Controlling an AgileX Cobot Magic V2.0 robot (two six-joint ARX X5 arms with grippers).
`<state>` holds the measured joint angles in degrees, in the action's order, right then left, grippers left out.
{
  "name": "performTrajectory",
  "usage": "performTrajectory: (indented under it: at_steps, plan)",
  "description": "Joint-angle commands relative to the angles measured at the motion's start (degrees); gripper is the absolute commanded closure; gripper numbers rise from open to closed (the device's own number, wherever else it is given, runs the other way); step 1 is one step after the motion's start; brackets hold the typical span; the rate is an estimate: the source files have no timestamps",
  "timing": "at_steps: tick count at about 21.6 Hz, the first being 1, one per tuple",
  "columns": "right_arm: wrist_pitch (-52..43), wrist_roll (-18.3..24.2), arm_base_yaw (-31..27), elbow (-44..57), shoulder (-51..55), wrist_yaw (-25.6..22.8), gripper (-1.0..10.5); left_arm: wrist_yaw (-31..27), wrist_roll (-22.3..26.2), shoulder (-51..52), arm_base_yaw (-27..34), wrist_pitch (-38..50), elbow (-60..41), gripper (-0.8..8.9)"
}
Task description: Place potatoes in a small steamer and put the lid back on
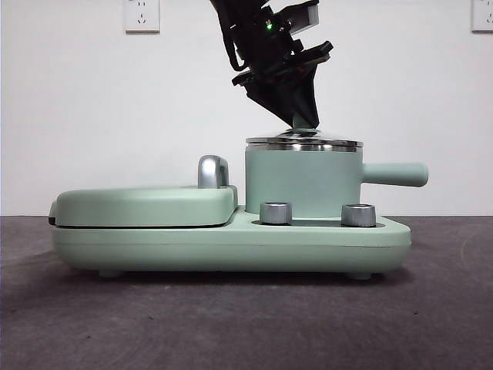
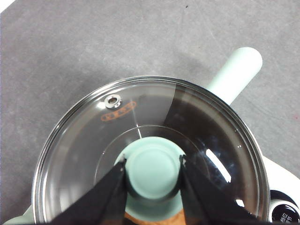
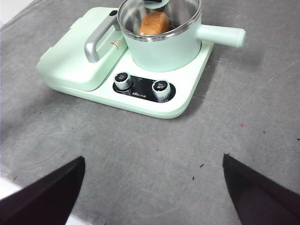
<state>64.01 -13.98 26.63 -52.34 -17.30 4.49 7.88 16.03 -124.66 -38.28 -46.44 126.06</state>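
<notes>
Grey tabletop (image 3: 140, 154) carries the small steamer (image 1: 302, 181). Lid (image 2: 150, 140) sits on its steel rim. Left tool (image 2: 153, 168) clamped on the lid's green knob. Potato (image 3: 153, 23) lies inside the pot. Right tool (image 3: 152, 187) hangs apart, jaws spread wide.

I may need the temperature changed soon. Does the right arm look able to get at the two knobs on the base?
Probably yes. The right gripper hangs open over bare table, and the knobs face it with nothing between; the left gripper is busy up on the lid.
</notes>
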Motion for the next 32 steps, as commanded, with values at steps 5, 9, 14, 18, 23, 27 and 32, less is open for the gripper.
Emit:
performTrajectory:
  at_steps: [5,9,14,18,23,27,32]
  plan:
    - [-0.5,-0.8,0.3,-0.4,-0.2,-0.1,4.8,0.5,-0.1,-2.0,-0.6,-1.5,1.4,7.84]
    - [-0.5,-0.8,0.3,-0.4,-0.2,-0.1,4.8,0.5,-5.3,-2.0,0.0,-1.1,1.4,6.56]
    - [-0.5,-0.8,0.3,-0.4,-0.2,-0.1,4.8,0.5,-6.8,-2.0,0.1,-1.0,1.5,4.36]
    - [-0.5,-0.8,0.3,-0.4,-0.2,-0.1,4.8,0.5,-9.6,-1.5,0.3,-0.7,1.7,3.31]
    - [-0.6,-0.8,0.3,-0.4,-0.2,0.0,4.8,0.5,-9.7,3.7,0.5,-5.0,1.8,3.31]
    - [-0.5,-0.6,0.3,-0.4,-0.2,0.1,4.8,0.8,-9.7,10.5,1.2,-15.9,1.8,3.47]
    - [-1.6,-0.6,0.3,-0.4,-0.2,1.9,4.8,1.2,-12.7,19.7,2.8,-25.2,1.4,3.49]
